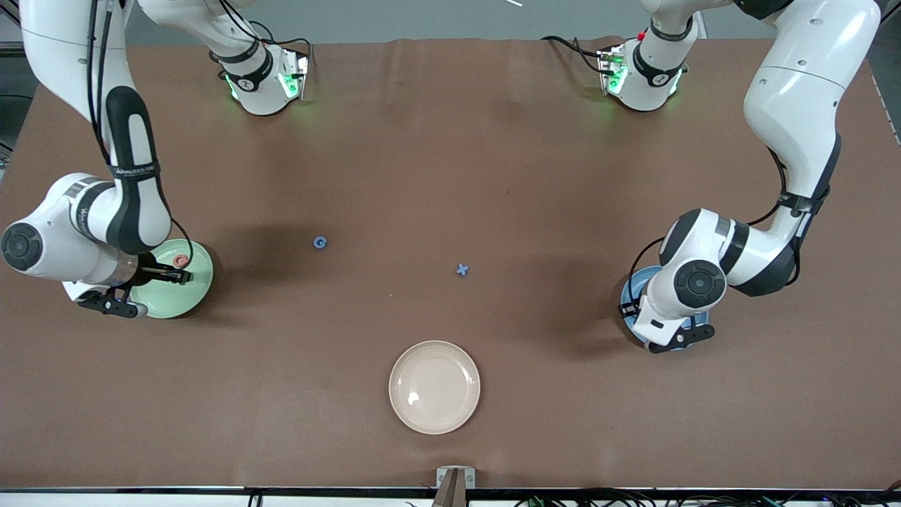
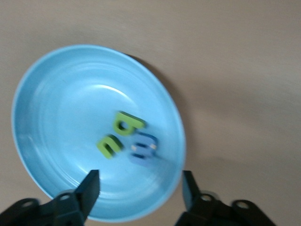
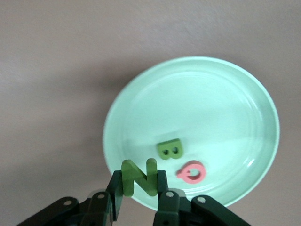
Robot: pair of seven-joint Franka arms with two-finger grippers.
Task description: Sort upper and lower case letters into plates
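My right gripper [image 3: 139, 181] is shut on a green letter N [image 3: 139, 178] and holds it over the rim of the mint green plate [image 3: 225, 94], which lies toward the right arm's end of the table [image 1: 200, 282]. In that plate lie a green B [image 3: 170, 149] and a pink Q [image 3: 192, 172]. My left gripper [image 2: 140, 183] is open and empty over the blue plate [image 2: 61, 103], which the left arm mostly hides in the front view [image 1: 633, 285]. That plate holds two green letters [image 2: 120, 132] and a blue letter [image 2: 143, 149].
A blue G [image 1: 320, 242] and a blue x [image 1: 462, 269] lie loose on the brown table between the two plates. A cream-beige plate [image 1: 434, 415] stands nearer to the front camera, at the middle.
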